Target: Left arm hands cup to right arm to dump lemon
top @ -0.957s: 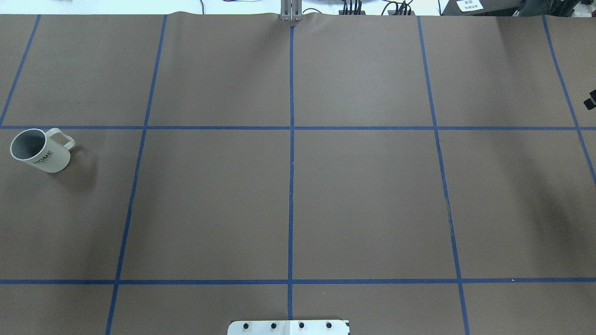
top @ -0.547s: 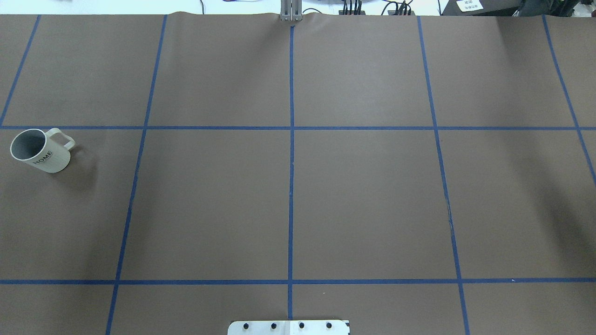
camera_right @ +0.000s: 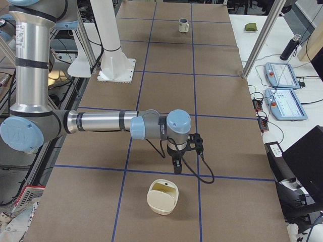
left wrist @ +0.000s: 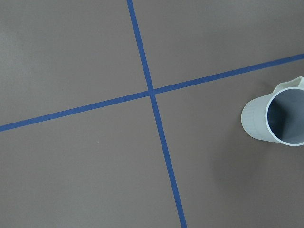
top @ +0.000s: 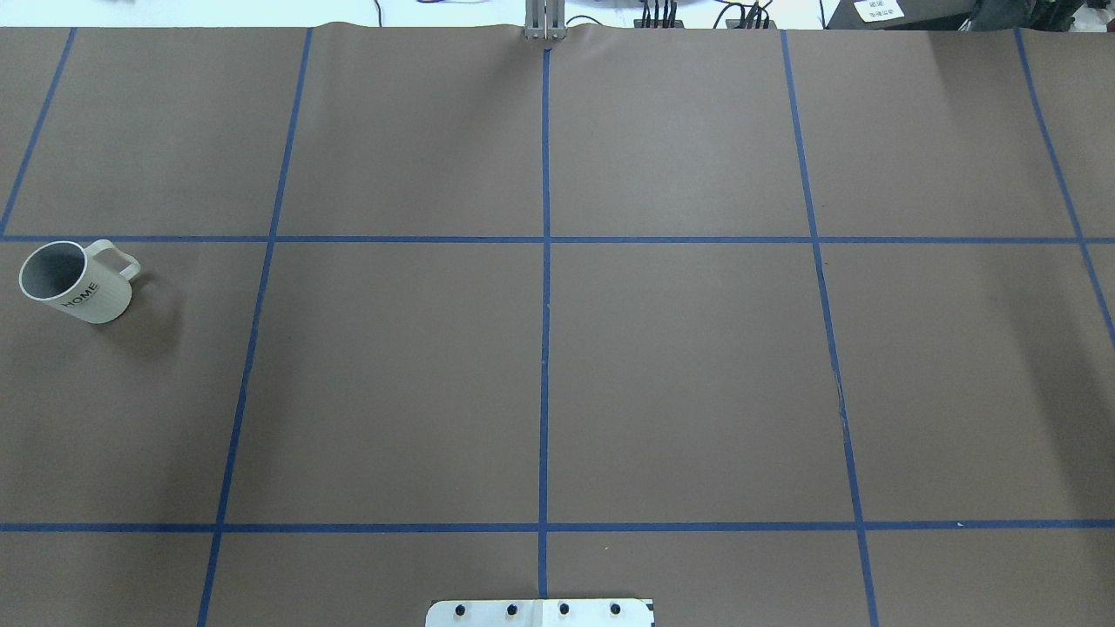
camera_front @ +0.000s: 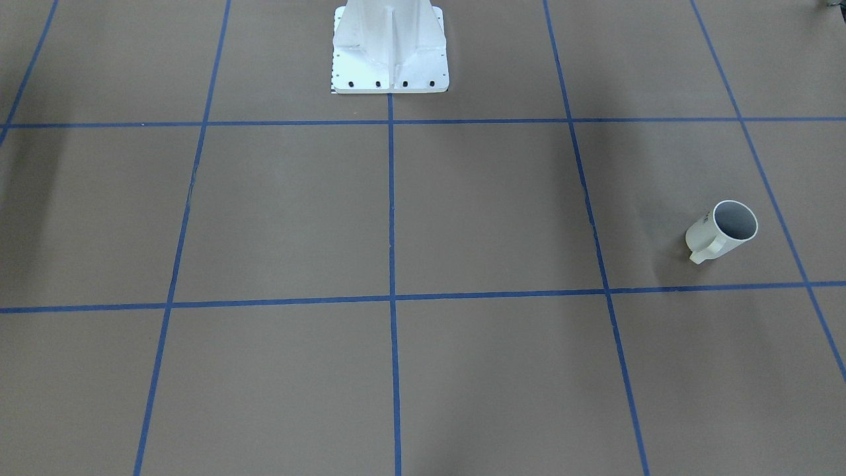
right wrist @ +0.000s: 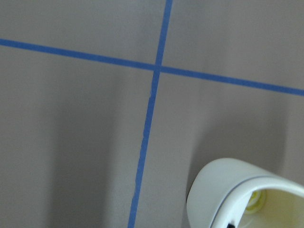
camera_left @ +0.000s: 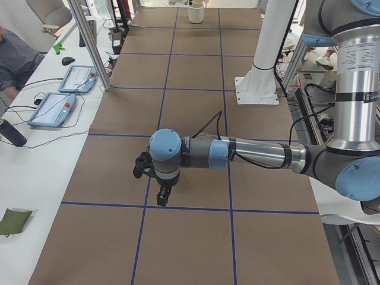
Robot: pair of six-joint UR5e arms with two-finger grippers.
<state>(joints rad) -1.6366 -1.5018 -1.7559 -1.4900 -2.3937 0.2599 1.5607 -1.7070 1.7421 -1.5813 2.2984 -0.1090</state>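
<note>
The off-white cup (top: 74, 281) with "HOME" lettering stands upright at the table's far left, handle toward the far side and the table's middle. It also shows in the front view (camera_front: 720, 231), the right side view (camera_right: 183, 25) and the left wrist view (left wrist: 275, 116). The part of its inside that shows is grey; no lemon shows. My left gripper (camera_left: 161, 199) hangs high above the table near the cup, which the arm hides in the left side view. My right gripper (camera_right: 176, 165) hangs over the table's right end. I cannot tell whether either is open or shut.
A cream container (camera_right: 162, 196) lies at the table's right end, just below my right gripper. It also shows in the right wrist view (right wrist: 237, 194) with something small and yellowish inside, and far off in the left side view (camera_left: 196, 12). The robot's white base (camera_front: 390, 49) stands mid-table.
A dark part at the right edge of the overhead view one second ago has left the view. The cup has not moved.
</note>
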